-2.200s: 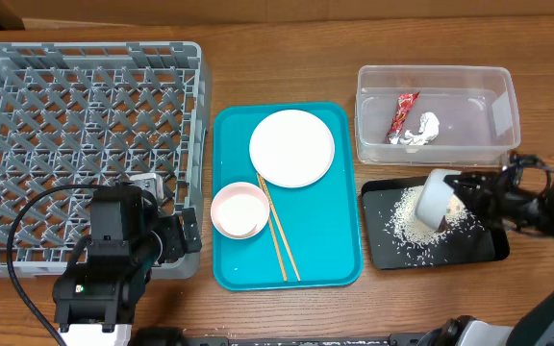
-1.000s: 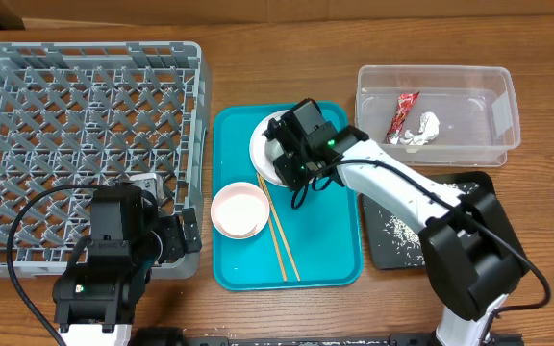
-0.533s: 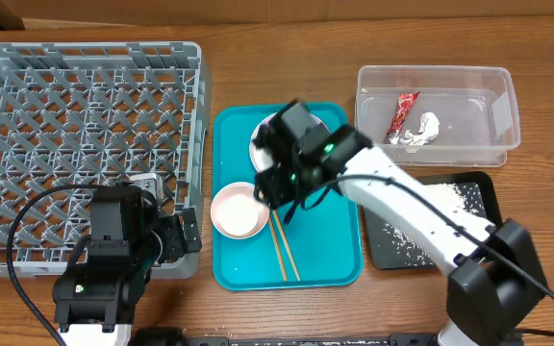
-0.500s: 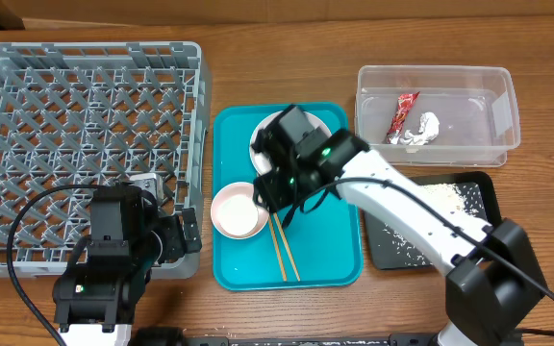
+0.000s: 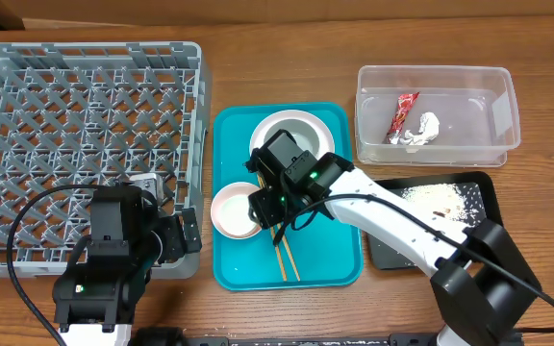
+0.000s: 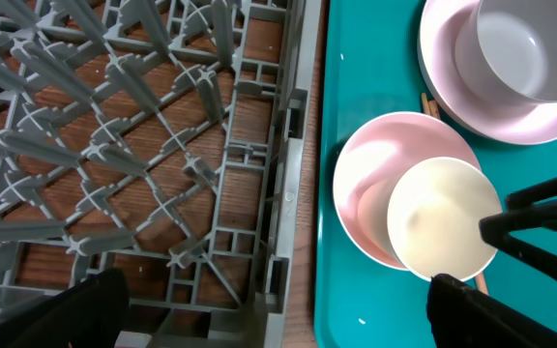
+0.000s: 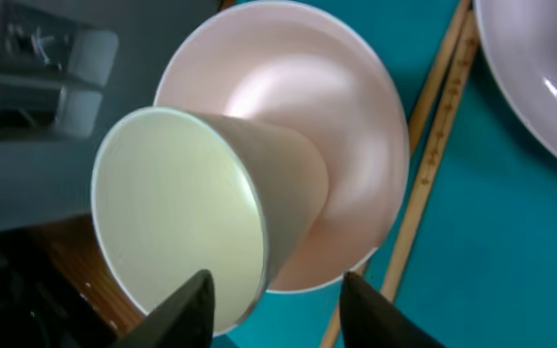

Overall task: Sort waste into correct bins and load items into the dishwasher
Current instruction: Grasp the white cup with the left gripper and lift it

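At 9 o'clock on the table, the large square grey plastic dish rack [image 5: 85,125] is sitting flat. Your left gripper [image 6: 271,295] is hovering at the rack's 4 o'clock corner, over its low openwork wall. Its fingers [image 6: 75,309] are standing wide apart with nothing between them.

At the centre, the teal rectangular plastic tray [image 5: 335,250] is carrying the dishes. At its 12 o'clock end, the round white plate [image 5: 327,139] is lying flat, and the grey-green bowl [image 5: 291,130] is sitting upright on it. At the tray's 8 o'clock side, the pink bowl [image 5: 227,211] is resting upright.

Your right gripper [image 5: 265,205] is reaching over this bowl's 3 o'clock rim. It is closing on the wall of the small white cup [image 7: 177,213], one finger inside the mouth and one outside. The cup is standing upright in the pink bowl.

The two thin wooden chopsticks [image 5: 285,258] are lying side by side just beside the bowl, running toward the tray's 6 o'clock edge.

At 2 o'clock, the clear rectangular plastic tub [image 5: 479,77] is holding the red shiny wrapper [image 5: 402,115] and the small crumpled white tissue [image 5: 423,130], which are lying close together. At 4 o'clock, the shallow black rectangular tray [image 5: 402,252] is holding the loose white rice grains [image 5: 440,200], which are piled toward its 12 o'clock edge.
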Available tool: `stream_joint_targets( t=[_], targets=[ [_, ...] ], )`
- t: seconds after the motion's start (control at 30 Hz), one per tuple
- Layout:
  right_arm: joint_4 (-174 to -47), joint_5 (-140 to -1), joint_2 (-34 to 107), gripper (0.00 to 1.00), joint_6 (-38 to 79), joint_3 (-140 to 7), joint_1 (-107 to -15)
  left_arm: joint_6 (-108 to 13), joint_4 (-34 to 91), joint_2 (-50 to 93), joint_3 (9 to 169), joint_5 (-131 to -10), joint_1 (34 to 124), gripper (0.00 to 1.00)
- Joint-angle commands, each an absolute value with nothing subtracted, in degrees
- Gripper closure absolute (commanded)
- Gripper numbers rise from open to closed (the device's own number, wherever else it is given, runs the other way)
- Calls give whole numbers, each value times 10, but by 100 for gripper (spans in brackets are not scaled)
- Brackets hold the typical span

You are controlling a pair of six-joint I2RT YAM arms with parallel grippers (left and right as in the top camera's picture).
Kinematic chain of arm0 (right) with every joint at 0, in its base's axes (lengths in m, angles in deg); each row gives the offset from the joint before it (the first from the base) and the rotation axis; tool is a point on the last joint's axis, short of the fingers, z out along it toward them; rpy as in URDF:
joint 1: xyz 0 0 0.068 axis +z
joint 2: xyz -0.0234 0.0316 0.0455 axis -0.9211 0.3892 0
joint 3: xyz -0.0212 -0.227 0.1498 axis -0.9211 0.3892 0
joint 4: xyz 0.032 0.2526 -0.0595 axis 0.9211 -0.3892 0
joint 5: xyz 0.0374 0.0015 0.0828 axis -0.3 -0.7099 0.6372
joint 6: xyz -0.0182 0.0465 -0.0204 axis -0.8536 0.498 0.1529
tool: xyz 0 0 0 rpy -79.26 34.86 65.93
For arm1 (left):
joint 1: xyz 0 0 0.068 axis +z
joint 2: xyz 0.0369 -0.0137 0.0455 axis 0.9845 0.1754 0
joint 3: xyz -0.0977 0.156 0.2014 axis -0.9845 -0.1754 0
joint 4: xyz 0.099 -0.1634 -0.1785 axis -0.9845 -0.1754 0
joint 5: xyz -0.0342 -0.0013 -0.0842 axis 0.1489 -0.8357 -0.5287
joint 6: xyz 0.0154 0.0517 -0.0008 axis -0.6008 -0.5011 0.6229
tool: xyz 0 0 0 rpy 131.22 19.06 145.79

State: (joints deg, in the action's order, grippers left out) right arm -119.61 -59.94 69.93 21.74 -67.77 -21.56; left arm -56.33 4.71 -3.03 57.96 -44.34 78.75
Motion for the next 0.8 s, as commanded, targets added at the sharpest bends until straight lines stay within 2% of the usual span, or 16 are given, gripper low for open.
stream_joint_targets(
  t=[0.0,0.1,0.23,0.27,0.53,0.63,0.77],
  targets=[
    [-1192,-605,723,66,234,-674,-213,-553,46,-32,592,-452,784,0],
    [-1181,-605,723,74,238,-674,-213,-553,46,-32,592,-452,784,0],
    [-1186,-605,722,94,246,-682,-225,-553,46,-32,592,-452,784,0],
    [-1204,-605,718,95,246,-698,-237,-553,46,-32,592,-452,784,0],
    [-1273,-604,624,96,246,-782,-356,-553,54,-32,592,-494,784,0],
    [-1303,-550,600,96,246,-782,-412,-554,103,-29,590,-618,784,0],
    [-1331,-361,600,96,222,-778,-440,-563,203,-4,590,-797,784,0]
  ],
)
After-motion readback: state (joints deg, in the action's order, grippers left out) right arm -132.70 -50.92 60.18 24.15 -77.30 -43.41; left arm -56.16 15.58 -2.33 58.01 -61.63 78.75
